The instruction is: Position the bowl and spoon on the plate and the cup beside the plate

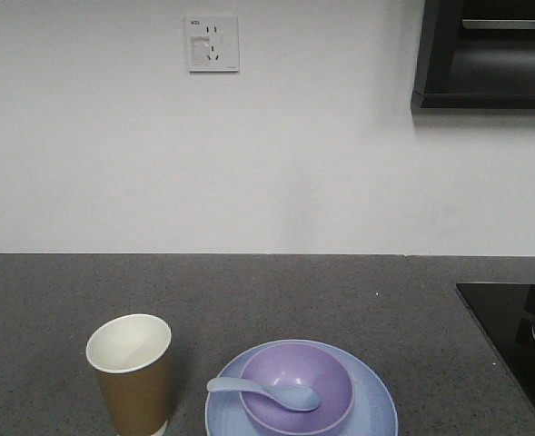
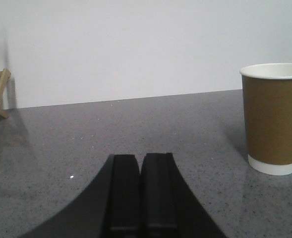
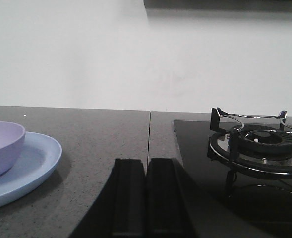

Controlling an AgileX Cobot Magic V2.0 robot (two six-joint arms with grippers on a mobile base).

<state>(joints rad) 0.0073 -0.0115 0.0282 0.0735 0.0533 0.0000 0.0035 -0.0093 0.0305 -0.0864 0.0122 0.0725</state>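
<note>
Grey speckled stone makes up the counter [image 1: 276, 300], which runs back to a plain white wall with a socket [image 1: 213, 44] on it. Near the front edge sits the plate [image 1: 376, 404], and the bowl [image 1: 326, 372] stands on it, a little toward the back. The spoon [image 1: 265, 392] lies across the bowl's left rim, scoop inside, handle pointing left over the plate. The cup [image 1: 133, 372] stands upright just beside the plate on its left, not touching it. A gas burner [image 3: 257, 144] is set into the black hob at the right end of the counter.

The left gripper [image 2: 142, 193] rests low over the counter with its jaws pressed together, holding nothing, the cup off to its right. The right gripper [image 3: 146, 196] is likewise closed and empty, between the plate and the hob.

By the look of it, the arrangement is complete. What remains is to keep both arms clear: any retreat should go up and back, away from the cup, which would tip easily.
</note>
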